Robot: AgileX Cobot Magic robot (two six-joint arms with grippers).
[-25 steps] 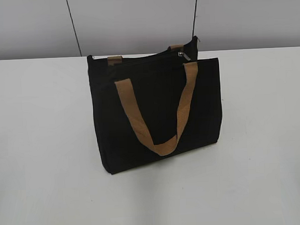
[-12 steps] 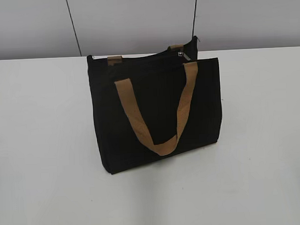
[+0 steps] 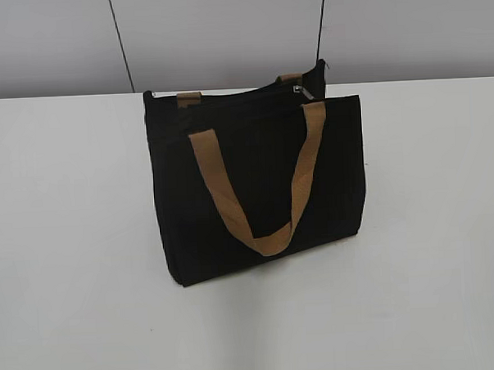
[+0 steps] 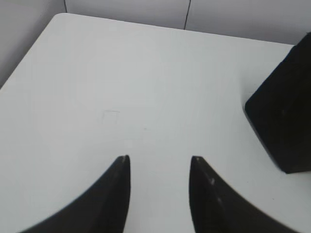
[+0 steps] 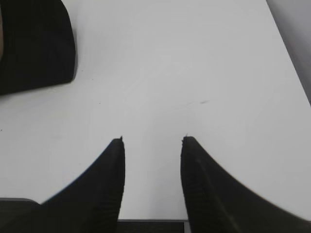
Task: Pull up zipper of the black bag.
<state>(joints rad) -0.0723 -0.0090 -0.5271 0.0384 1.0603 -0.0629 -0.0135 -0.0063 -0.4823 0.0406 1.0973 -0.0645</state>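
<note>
The black bag [image 3: 259, 184] stands upright in the middle of the white table, with a tan handle [image 3: 263, 184] hanging down its front. The zipper [image 3: 243, 95] runs along its top edge, with the small silver pull tab [image 3: 301, 91] near the right end. My left gripper [image 4: 159, 160] is open and empty over bare table, with a corner of the bag [image 4: 286, 111] to its right. My right gripper [image 5: 152, 140] is open and empty over bare table, with a corner of the bag [image 5: 34, 43] at its upper left. Neither gripper shows in the exterior view.
The white table [image 3: 69, 242] reaches to a grey wall [image 3: 224, 30] behind the bag. The table's left back corner [image 4: 63, 17] shows in the left wrist view, its right edge [image 5: 291, 58] in the right wrist view.
</note>
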